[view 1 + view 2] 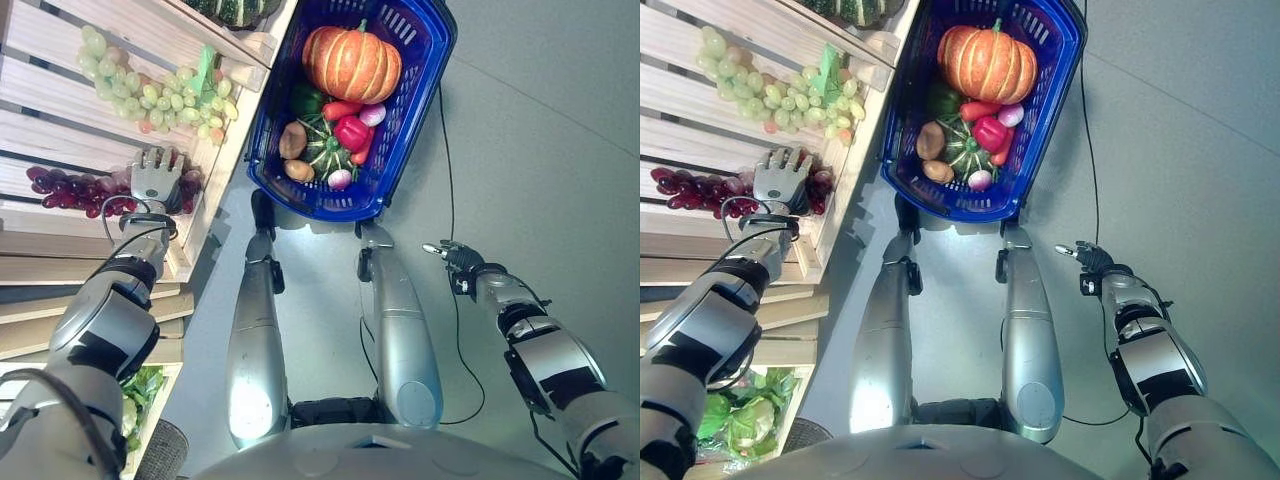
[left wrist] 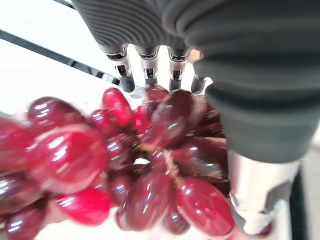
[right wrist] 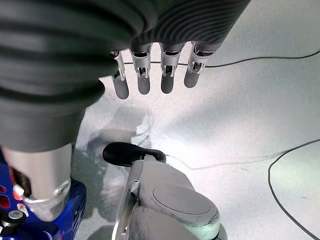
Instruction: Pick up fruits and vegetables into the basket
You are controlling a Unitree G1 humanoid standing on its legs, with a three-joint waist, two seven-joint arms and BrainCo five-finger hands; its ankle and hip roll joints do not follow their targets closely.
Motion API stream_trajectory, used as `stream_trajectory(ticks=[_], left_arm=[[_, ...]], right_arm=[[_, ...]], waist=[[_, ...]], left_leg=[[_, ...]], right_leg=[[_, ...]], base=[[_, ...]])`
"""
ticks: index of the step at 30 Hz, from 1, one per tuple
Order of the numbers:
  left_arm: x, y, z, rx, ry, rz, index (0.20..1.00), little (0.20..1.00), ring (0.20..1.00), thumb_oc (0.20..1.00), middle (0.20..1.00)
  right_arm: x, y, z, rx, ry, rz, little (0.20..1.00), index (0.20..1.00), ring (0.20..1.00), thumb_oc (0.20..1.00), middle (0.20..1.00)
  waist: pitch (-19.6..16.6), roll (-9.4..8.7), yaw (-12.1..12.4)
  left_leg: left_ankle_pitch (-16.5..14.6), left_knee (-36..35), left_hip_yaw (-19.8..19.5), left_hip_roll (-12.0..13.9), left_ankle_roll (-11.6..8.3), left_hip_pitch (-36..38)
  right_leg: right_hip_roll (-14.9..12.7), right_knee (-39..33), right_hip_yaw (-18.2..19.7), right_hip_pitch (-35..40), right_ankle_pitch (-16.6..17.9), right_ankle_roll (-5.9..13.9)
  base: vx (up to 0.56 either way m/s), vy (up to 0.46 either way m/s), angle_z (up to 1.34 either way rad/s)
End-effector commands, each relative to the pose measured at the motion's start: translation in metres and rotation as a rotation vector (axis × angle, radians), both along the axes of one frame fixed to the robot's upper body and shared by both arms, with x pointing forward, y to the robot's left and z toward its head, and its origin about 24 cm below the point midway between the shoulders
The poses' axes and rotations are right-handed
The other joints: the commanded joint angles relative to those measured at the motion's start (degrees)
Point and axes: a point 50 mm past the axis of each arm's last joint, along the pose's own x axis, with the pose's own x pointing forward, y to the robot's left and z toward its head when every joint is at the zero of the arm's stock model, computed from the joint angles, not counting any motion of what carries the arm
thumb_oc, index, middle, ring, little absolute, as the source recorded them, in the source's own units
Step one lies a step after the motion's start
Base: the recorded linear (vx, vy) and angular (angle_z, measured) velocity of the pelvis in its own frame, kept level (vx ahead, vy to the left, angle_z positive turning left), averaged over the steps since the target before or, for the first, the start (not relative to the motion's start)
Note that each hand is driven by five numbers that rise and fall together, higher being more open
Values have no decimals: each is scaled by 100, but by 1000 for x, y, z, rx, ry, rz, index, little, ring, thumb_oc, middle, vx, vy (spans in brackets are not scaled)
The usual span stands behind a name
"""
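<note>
Left hand [image 1: 153,178]: fingers straight and spread, resting over the red grapes [image 1: 70,188] on the wooden shelf [image 1: 45,110] at 9 o'clock, nothing clasped; green grapes [image 1: 160,92] lie on the slat above at 11 o'clock. Right hand [image 1: 452,254]: fingers relaxed and empty over the floor at 3 o'clock. Blue basket [image 1: 412,90] at 12 o'clock holds a pumpkin [image 1: 351,62], red peppers [image 1: 350,131] and potatoes [image 1: 293,140].

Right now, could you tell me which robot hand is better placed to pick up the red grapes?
The left robot hand: its straight fingers already rest over the red grapes on the wooden shelf. The right robot hand hangs open above the floor, beside the robot's leg.
</note>
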Motion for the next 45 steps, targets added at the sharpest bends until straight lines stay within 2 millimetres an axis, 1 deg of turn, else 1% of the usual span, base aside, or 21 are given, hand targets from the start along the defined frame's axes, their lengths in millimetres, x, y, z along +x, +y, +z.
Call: stream_trajectory(ticks=[1, 6, 12, 14, 15, 17, 23, 33, 35, 39, 41, 42, 45], left_arm=[[-30, 33, -25, 27, 93, 210, 1000, 1000, 1000, 1000, 1000], [-34, 37, -28, 34, 129, 262, 1000, 1000, 1000, 1000, 1000], [-35, 34, -35, 2, 190, 278, 1000, 1000, 1000, 1000, 1000], [-34, 32, -38, -18, 220, 271, 721, 721, 721, 721, 721], [-34, 30, -40, -37, 235, 265, 442, 442, 442, 442, 442], [-33, 28, -42, -58, 254, 264, 200, 200, 200, 200, 200], [-33, 27, -44, -117, 293, 273, 200, 200, 200, 200, 200], [-32, 29, -43, -188, 293, 287, 200, 200, 200, 200, 200], [-32, 29, -43, -224, 282, 297, 200, 200, 200, 200, 200], [-33, 29, -45, -357, 243, 325, 200, 200, 200, 200, 200], [-33, 28, -47, -624, 151, 366, 200, 200, 200, 200, 200], [-33, 28, -47, -674, 139, 375, 200, 200, 200, 200, 200], [-31, 30, -43, -1048, -27, 395, 200, 200, 200, 200, 200]], right_arm=[[-20, -11, -15, -21, 73, -28, 1000, 1000, 1000, 1000, 1000], [-19, -12, -14, -19, 72, -31, 1000, 1000, 1000, 1000, 1000], [-18, -13, -12, -22, 71, -30, 1000, 1000, 1000, 1000, 1000], [-17, -12, -12, -23, 69, -29, 1000, 1000, 1000, 1000, 1000], [-16, -12, -11, -24, 67, -26, 1000, 1000, 1000, 1000, 1000], [-16, -13, -10, -26, 65, -26, 1000, 1000, 1000, 1000, 1000], [-15, -14, -9, -30, 63, -23, 1000, 1000, 1000, 1000, 1000], [-14, -17, -6, -28, 55, -29, 1000, 1000, 1000, 1000, 1000], [-14, -17, -6, -27, 50, -30, 1000, 1000, 1000, 1000, 1000], [-13, -18, -4, -22, 41, -31, 1000, 1000, 1000, 1000, 1000], [-11, -19, -2, -9, 30, -40, 1000, 1000, 1000, 1000, 1000], [-11, -20, -2, -8, 26, -40, 1000, 1000, 1000, 1000, 1000], [-11, -20, 0, 13, -12, -43, 1000, 1000, 1000, 1000, 1000]], waist=[[-155, -104, 152], [-155, -104, 159], [-155, -91, 162], [-155, -87, 162], [-155, -86, 160], [-155, -79, 160], [-155, -76, 149], [-155, -53, 147], [-155, -44, 146], [-155, -30, 150], [-155, -14, 162], [-155, -11, 162], [-155, 21, 171]], left_leg=[[-333, 461, 53, -356, 257, -309], [-334, 470, 66, -354, 259, -306], [-331, 467, 70, -362, 258, -321], [-323, 439, 82, -358, 258, -308], [-318, 439, 81, -358, 257, -314], [-319, 442, 83, -356, 258, -319], [-309, 411, 102, -351, 262, -301], [-281, 374, 107, -360, 262, -278], [-274, 350, 109, -363, 260, -248], [-268, 332, 114, -364, 260, -217], [-257, 303, 108, -375, 262, -176], [-255, 301, 105, -378, 264, -171], [-246, 256, 99, -394, 271, -98]], right_leg=[[365, 168, -265, 131, -288, -182], [359, 161, -275, 147, -295, -195], [364, 169, -278, 131, -300, -197], [364, 151, -288, 145, -298, -194], [366, 153, -281, 137, -296, -195], [360, 158, -289, 133, -298, -193], [363, 137, -293, 149, -294, -190], [358, 83, -292, 178, -265, -184], [357, 53, -291, 213, -262, -184], [350, 26, -293, 243, -255, -189], [358, 8, -290, 284, -260, -194], [359, 7, -288, 290, -263, -196], [359, -13, -285, 364, -296, -198]], base=[[0, 0, 0], [0, 0, 0], [0, 0, 0], [0, 0, 0], [0, 0, 0], [0, 0, 0], [0, 0, 0], [0, 0, 0], [0, 0, 0], [0, 0, 0], [0, 0, 0], [0, 0, 0], [0, 0, 0]])
